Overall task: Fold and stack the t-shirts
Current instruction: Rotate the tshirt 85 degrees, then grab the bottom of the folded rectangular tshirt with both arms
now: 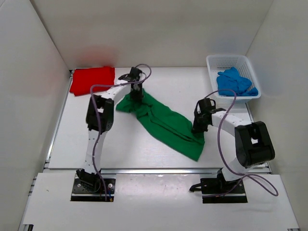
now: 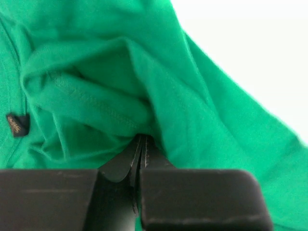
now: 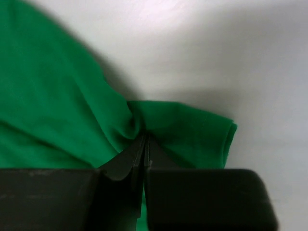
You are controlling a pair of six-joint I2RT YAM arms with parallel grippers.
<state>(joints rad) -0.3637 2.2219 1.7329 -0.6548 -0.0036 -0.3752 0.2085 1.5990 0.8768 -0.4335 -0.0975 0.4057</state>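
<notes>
The green t-shirt [image 1: 163, 122] lies stretched diagonally across the table, bunched into long folds. My left gripper [image 1: 136, 94] is shut on its far left end; the left wrist view shows the jaws pinched on green cloth [image 2: 96, 103] near a small dark label [image 2: 17, 125]. My right gripper [image 1: 199, 129] is shut on its near right end; the right wrist view shows the jaws pinched on a fold of the cloth [image 3: 183, 130]. The red t-shirt [image 1: 92, 79] lies folded at the far left. The blue t-shirt [image 1: 235, 83] is crumpled in the basket.
The white mesh basket [image 1: 226, 61] stands at the far right corner. White walls enclose the table on three sides. The arm bases and cables sit at the near edge.
</notes>
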